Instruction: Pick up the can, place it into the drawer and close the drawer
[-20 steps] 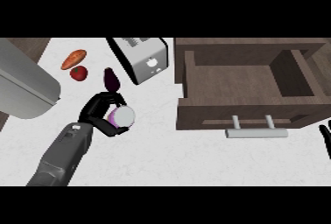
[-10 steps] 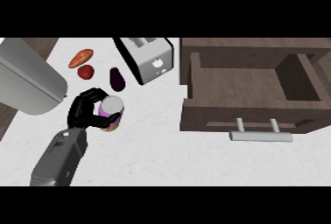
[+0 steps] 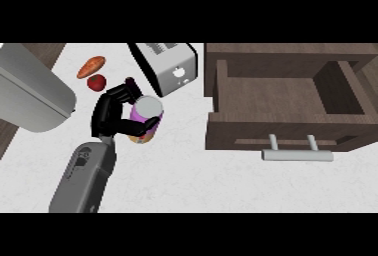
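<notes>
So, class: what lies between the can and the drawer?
Only bare counter separates can and drawer, in the head view; the toaster sits further back.

the left robot hand [image 3: 111, 111], black at the end of a grey forearm [image 3: 85, 175], is curled round a purple cylindrical can with a silver top [image 3: 148, 111] over the left half of the white speckled surface [image 3: 192, 182]. just beyond the can, toward the far edge, stands a silver toaster [image 3: 168, 67]. near the far left corner lie a round red fruit [image 3: 97, 82] and an orange oblong item [image 3: 91, 66], close together. a large grey rounded object [image 3: 29, 95] sits at the left edge. on the right side a brown wooden drawer [image 3: 280, 131] stands open, its grey bar handle [image 3: 297, 155] facing the near edge.
</notes>
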